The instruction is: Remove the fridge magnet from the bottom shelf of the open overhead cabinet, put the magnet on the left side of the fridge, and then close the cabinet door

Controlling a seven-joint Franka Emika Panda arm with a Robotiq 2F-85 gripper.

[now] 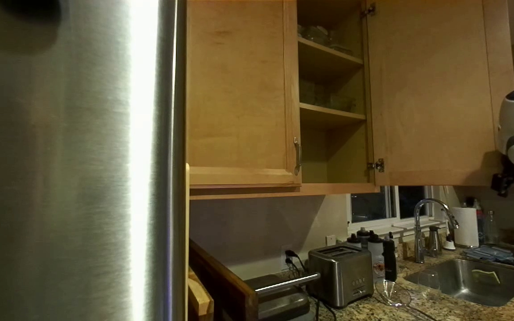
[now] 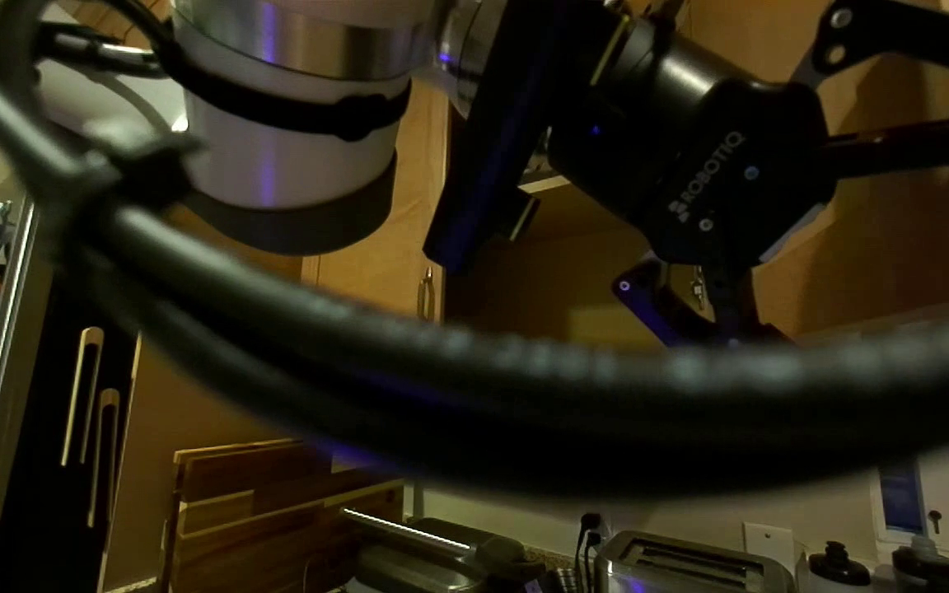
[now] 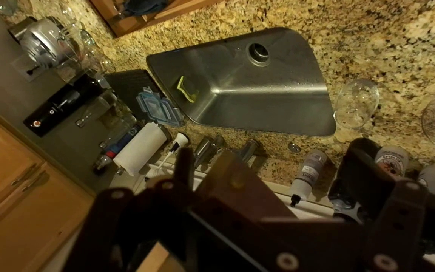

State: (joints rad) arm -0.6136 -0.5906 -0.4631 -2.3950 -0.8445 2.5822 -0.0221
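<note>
In an exterior view I see the tall silver-steel fridge (image 1: pixel 78 169) left of the narrow honey-wood overhead cabinet (image 1: pixel 346 149).

Wrist view: steel sink (image 3: pixel 278 109) ahead of the jaws, yellow-green item (image 3: pixel 184 87) inside; paper towel roll (image 3: pixel 141 148) to their left; labelled bottle (image 3: pixel 310 173) seen between them, beyond. Below and left of the jaws in both exterior views: metal toaster (image 1: pixel 341 278).

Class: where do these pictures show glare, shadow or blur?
In an exterior view, bright vertical glare on the fridge; in both exterior views, a shadow on the open cabinet door; in an exterior view, a blurred black cable across the foreground; in the wrist view, a pale sheen in the sink.
</note>
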